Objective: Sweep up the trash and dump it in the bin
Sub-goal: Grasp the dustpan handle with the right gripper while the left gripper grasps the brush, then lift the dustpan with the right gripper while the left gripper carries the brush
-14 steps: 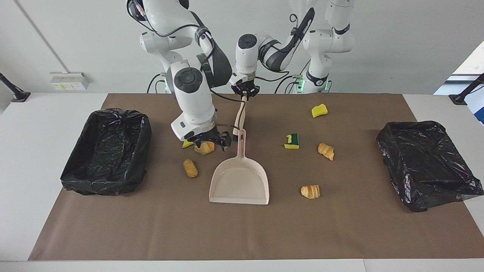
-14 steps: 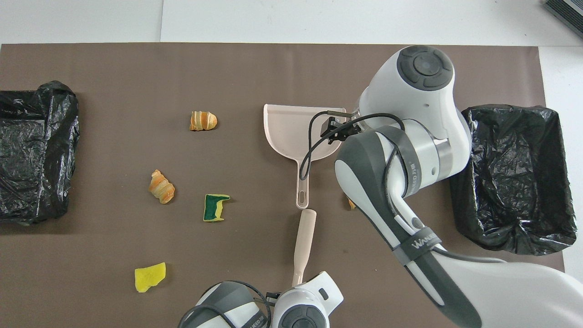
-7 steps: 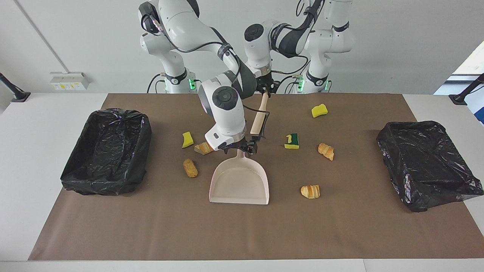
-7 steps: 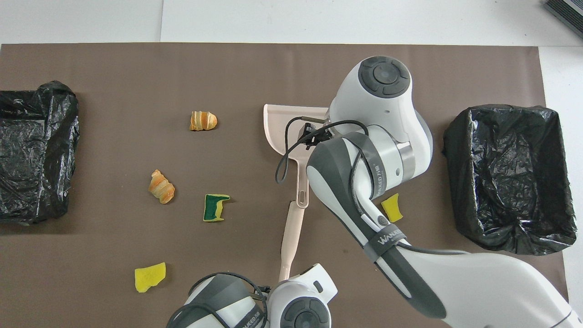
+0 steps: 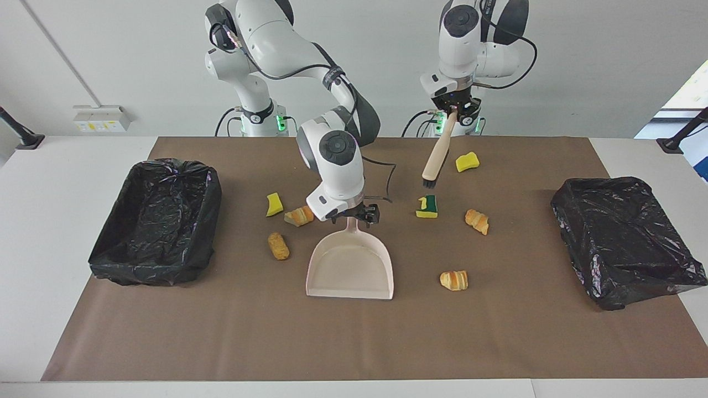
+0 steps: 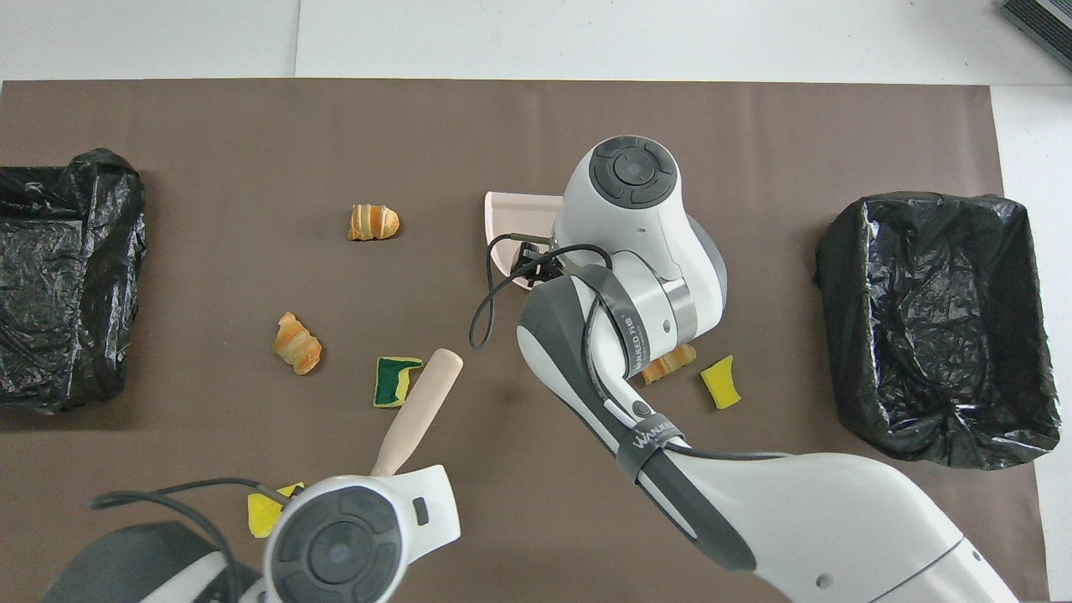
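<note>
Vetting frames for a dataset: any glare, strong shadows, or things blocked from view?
Facing view: daylight glares from a window at the edge; the bin liners glint; shadows under the dustpan are soft. Overhead view: the right arm hides most of the dustpan, the left arm part of a yellow sponge piece.

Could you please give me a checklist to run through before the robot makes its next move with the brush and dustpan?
1. Brush grip: ok. The left claw is shut on the beige-handled brush, which hangs bristles down.
2. Dustpan grip: not ok. The right claw is open at the handle of the pale pink plastic dustpan, not yet closed on it.
3. Dustpan position: ok. It lies flat on the brown mat, empty.
4. Trash location: ok. All seven pieces lie on the mat, the green-backed yellow sponge closest to the bristles.
5. Bins ready: ok. Both black-bagged bins stand open.
</note>
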{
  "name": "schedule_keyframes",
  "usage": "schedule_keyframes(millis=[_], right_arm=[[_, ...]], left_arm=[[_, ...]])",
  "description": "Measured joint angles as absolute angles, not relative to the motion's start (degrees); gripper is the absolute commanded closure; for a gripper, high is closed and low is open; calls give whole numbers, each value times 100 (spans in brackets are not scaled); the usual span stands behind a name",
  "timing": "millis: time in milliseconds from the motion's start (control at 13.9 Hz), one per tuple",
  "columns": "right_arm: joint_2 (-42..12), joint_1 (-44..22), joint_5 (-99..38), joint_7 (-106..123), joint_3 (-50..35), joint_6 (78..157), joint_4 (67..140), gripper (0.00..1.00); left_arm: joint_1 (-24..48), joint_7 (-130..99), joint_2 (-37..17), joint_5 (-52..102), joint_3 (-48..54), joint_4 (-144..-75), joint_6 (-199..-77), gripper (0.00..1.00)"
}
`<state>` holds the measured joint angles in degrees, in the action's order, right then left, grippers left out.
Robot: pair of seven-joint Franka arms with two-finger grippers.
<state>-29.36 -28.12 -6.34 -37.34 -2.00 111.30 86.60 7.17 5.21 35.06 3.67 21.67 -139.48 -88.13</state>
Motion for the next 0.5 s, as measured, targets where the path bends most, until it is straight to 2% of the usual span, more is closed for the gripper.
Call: schedule_keyframes(millis=[144, 216, 504], right_arm=[[-2821, -2928, -634, -3734, -208, 11130, 8902, 0], [-2751, -2970, -634, -3727, -209, 11130, 9014, 4], [-2577, -2987, -634, -3609, -213, 11118, 9248, 36]], left_arm=[[711, 109, 4050, 371, 1972, -14539, -8811, 100], [710, -242, 4227, 371, 1824, -14716, -8812, 100], [657, -1757, 4374, 371, 1593, -15045, -8814, 100]])
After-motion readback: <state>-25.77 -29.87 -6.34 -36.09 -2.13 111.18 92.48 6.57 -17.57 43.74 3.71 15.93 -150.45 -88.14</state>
